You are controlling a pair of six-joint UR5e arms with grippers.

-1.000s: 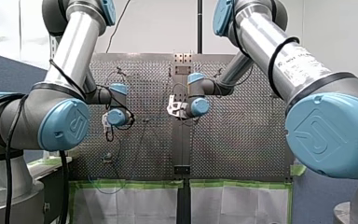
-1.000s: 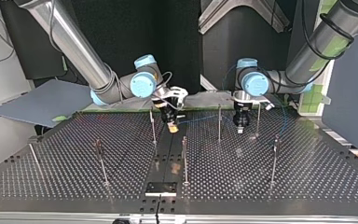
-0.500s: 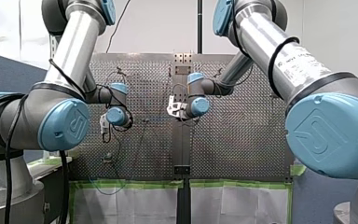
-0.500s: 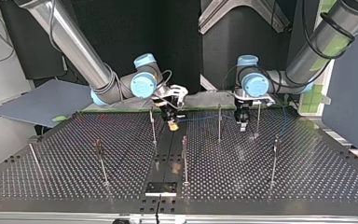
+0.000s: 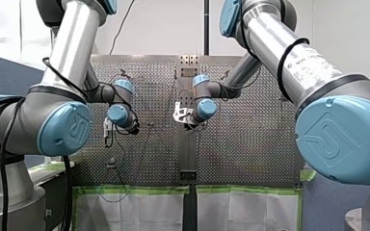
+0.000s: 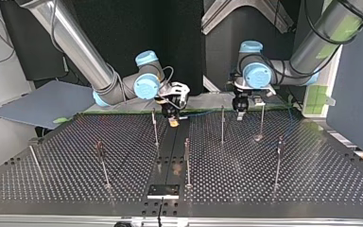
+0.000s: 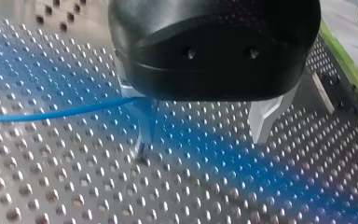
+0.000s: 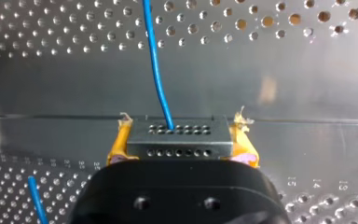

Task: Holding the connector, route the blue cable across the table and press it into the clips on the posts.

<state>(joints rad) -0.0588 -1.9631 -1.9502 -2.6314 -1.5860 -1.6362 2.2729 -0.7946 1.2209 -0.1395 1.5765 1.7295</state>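
In the right wrist view my right gripper (image 8: pixel 179 156) is shut with its yellow pads (image 8: pixel 119 140) on the grey connector (image 8: pixel 177 140). The blue cable (image 8: pixel 157 70) leaves the connector's face and runs ahead over the perforated table. In the top view that gripper (image 6: pixel 172 121) hangs over the table's middle strip, near the far edge. My left gripper (image 7: pixel 200 140) stands open with nothing between its metal fingers (image 7: pixel 261 123). The blue cable (image 7: pixel 60 113) runs up to the outer side of one finger. In the top view my left gripper (image 6: pixel 239 115) hovers between two far posts (image 6: pixel 222 124).
Several thin posts (image 6: pixel 187 161) stand across the perforated table (image 6: pixel 312 189), one (image 6: pixel 262 122) close beside my left gripper. A dark plate (image 6: pixel 163 190) lies at the near edge in the top view. Green tape (image 5: pixel 135 190) edges the table in the front view.
My left gripper has opened and risen, drawing back toward the far edge in the top view. My right gripper, still holding the connector, has shifted slightly the same way.
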